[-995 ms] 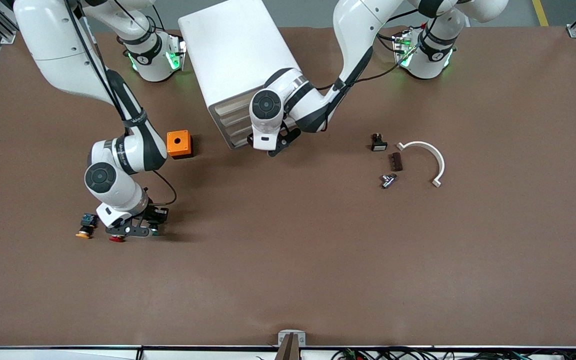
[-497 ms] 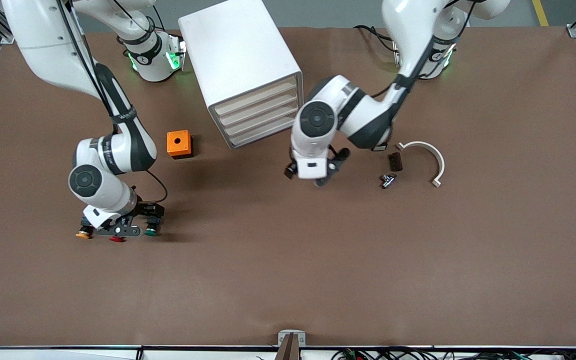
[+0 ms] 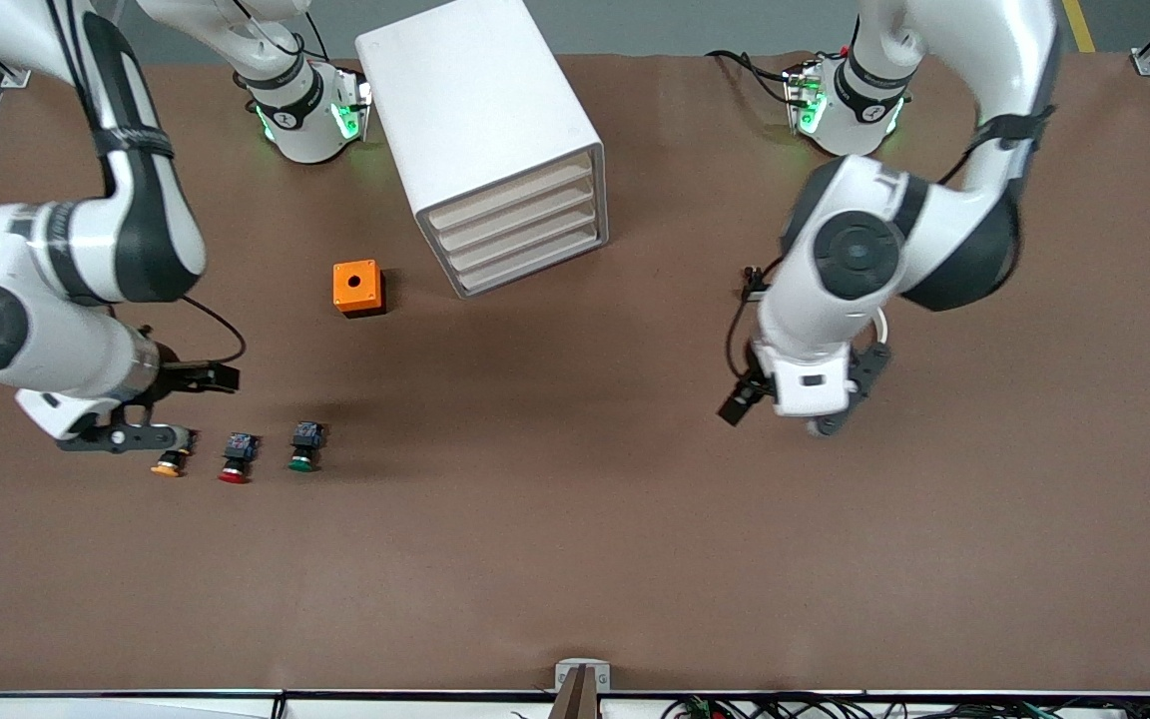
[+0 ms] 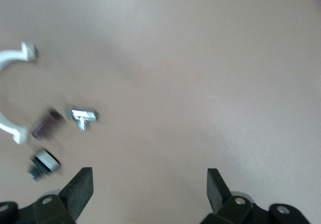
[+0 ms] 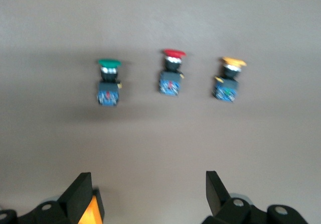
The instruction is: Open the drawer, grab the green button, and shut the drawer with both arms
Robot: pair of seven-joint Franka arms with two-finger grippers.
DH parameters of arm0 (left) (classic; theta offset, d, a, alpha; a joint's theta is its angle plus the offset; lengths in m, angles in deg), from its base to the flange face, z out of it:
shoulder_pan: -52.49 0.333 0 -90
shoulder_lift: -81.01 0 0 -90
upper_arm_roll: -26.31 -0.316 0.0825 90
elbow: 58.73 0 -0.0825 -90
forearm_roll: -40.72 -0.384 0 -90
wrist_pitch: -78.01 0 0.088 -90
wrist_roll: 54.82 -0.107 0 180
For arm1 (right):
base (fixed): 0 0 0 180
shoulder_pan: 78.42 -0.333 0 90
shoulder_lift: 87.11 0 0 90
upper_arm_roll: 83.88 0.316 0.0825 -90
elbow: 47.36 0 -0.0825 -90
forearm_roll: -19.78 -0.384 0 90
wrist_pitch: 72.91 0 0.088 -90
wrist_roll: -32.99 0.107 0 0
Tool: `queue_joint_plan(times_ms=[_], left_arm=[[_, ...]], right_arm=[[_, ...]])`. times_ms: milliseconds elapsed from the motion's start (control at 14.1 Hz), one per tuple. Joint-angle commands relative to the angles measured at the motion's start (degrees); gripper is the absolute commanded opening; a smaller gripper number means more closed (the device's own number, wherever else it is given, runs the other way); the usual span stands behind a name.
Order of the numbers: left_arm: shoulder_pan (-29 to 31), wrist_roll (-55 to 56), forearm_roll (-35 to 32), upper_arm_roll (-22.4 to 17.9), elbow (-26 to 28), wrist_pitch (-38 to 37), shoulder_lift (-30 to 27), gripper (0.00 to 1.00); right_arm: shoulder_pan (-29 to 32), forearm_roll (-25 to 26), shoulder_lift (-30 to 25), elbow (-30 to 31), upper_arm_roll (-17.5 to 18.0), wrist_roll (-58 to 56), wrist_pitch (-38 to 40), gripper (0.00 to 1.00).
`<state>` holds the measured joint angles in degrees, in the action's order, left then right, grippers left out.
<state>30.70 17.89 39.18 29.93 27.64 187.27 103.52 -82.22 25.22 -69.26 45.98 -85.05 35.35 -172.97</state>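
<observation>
The green-capped button (image 3: 303,446) lies on the brown table beside a red-capped one (image 3: 236,457) and an orange-capped one (image 3: 171,462). In the right wrist view the green button (image 5: 108,81) is free of the fingers. My right gripper (image 3: 168,407) is open and empty, above the table by the orange-capped button; it also shows in the right wrist view (image 5: 149,191). My left gripper (image 3: 785,411) is open and empty, up over the table toward the left arm's end; it also shows in the left wrist view (image 4: 149,189). The white drawer cabinet (image 3: 495,130) has all its drawers shut.
An orange box (image 3: 357,288) stands beside the cabinet toward the right arm's end. Under the left arm lie a white curved clamp (image 4: 7,58), a metal T-piece (image 4: 83,116), a brown block (image 4: 47,123) and a small black part (image 3: 753,290).
The right gripper has left the green button on the table, risen and moved toward the right arm's end. The left gripper has swung from the cabinet's drawer front to over the small parts.
</observation>
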Motion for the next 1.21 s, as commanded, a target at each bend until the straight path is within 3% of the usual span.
queue_joint_plan(times_ms=[0,142,426,852,1137], left_arm=[[4.55,-8.69,-1.27,0.69,1.53,-5.43,-5.28,1.00],[8.24,-17.30,-1.18,0.77,1.79,-8.78,-8.79,1.00],[13.95,-33.38,-1.18,0.95,1.70,-15.02,-13.80,1.00],[20.29,-56.51,-0.30,0.69,2.84,-21.36,-21.10,1.00],[21.09,-66.45,0.40,-0.54,8.54,-21.89,-27.42,1.00]], right_arm=[[3.27,-0.78,0.26,-8.77,1.26,-3.24,10.03,1.00],[5.37,-4.12,-2.98,-9.15,1.08,-3.34,11.28,1.00],[6.88,-4.22,-7.39,-9.06,0.99,-5.35,13.48,1.00],[6.79,-3.78,-7.74,-12.22,1.26,-4.57,13.48,1.00],[6.79,-4.48,-9.06,-12.31,1.43,-3.43,18.14,1.00]])
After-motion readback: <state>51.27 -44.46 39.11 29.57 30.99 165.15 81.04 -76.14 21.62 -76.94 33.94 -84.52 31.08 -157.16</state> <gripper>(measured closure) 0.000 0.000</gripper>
